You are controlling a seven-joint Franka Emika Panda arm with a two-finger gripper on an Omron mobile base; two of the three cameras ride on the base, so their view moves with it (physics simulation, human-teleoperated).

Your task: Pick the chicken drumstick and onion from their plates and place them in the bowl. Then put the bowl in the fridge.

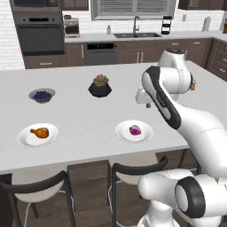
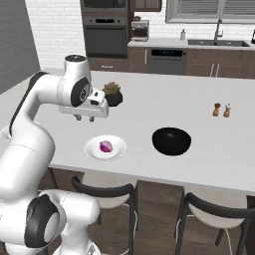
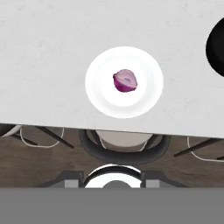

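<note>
- Nearest the counter's (image 1: pixel 88 146) front edge, the onion (image 3: pixel 125 81) sits in the middle of its white plate (image 3: pixel 100 94), apart from everything else, so it looks easy to reach from above.
- To that plate's left in the left base view, the drumstick (image 1: pixel 40 131) lies on a second plate (image 1: pixel 26 139), also near the front edge; neither food is in the bowl yet.
- The black bowl (image 2: pixel 171 141) stands empty on the counter, just right of the onion's plate, a short carry for both foods.
- The gripper (image 2: pixel 83 118) hangs above the counter, pointing down, just behind the onion's plate and well clear of it.
- The arm bends up from the base and folds forward over the counter.
- The claw holds nothing; its fingers are spread.
- Farther back stand a plant pot (image 1: pixel 99 86) and a berry bowl (image 1: pixel 42 95).
</note>
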